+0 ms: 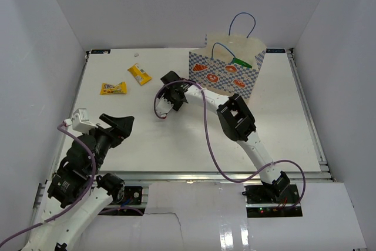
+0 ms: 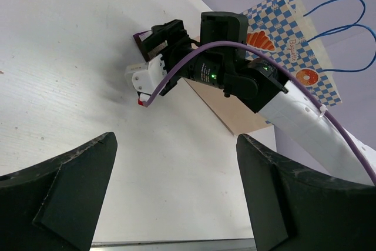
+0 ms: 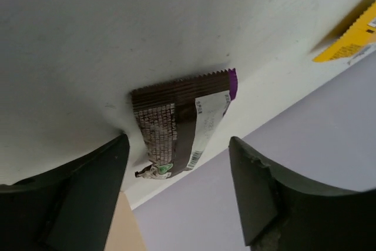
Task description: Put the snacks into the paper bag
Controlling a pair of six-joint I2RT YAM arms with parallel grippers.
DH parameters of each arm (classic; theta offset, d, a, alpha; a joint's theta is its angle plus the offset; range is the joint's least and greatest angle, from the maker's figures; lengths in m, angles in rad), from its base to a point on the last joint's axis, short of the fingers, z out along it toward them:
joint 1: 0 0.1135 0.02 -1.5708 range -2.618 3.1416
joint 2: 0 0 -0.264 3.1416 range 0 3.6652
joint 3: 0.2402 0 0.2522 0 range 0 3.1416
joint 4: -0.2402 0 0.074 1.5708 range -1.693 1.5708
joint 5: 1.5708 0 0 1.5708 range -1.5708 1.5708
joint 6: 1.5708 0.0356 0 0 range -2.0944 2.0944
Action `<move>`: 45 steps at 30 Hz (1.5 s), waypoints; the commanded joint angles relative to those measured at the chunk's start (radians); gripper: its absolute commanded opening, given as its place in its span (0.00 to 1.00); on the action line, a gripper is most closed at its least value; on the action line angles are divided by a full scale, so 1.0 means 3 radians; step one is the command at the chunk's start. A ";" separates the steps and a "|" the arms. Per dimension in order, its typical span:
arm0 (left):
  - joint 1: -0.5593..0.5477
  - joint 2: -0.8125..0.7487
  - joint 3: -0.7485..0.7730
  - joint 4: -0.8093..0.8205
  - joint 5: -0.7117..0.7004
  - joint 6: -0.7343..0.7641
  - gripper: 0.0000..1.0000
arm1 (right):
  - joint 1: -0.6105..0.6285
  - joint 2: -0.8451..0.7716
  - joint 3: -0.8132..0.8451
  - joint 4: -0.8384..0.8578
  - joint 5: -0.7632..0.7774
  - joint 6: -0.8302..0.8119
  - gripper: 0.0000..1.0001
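Note:
The tan paper bag (image 1: 226, 69) with a checkered band stands upright at the far right; it also shows in the left wrist view (image 2: 282, 22). A green packet edge (image 1: 241, 62) shows at its mouth. Two yellow packets (image 1: 113, 89) (image 1: 139, 74) lie at the far left. My right gripper (image 1: 170, 79) is open, low over the table left of the bag. In the right wrist view its fingers (image 3: 176, 145) straddle the near end of a dark brown bar wrapper (image 3: 179, 123) lying on the table. My left gripper (image 1: 120, 124) is open and empty (image 2: 176, 168) near the front left.
White walls enclose the table on three sides. A small white scrap (image 1: 136, 54) lies near the back edge. The right arm's purple cable (image 1: 207, 139) loops over the table's middle. A yellow packet (image 3: 352, 36) shows beyond the bar in the right wrist view.

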 commanded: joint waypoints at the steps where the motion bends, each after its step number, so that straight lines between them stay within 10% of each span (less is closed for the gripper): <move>1: 0.0007 -0.0013 -0.0015 -0.0053 -0.0067 -0.0047 0.94 | -0.0014 0.0142 0.0219 -0.0432 -0.0035 -0.0193 0.72; 8: 0.0001 -0.0003 -0.0005 -0.0074 -0.0031 -0.0103 0.94 | -0.0004 0.0066 0.0180 -0.0868 -0.0561 0.0031 0.24; 29: 0.0007 0.0221 -0.0245 0.0442 0.0117 -0.0021 0.94 | -0.0004 -0.2807 -0.1330 -0.1088 -0.3445 0.2301 0.08; 45: 0.0007 0.0646 -0.0506 0.1005 0.0449 0.0035 0.94 | -0.2330 -0.3049 -0.0199 0.1095 -0.3426 0.5113 0.08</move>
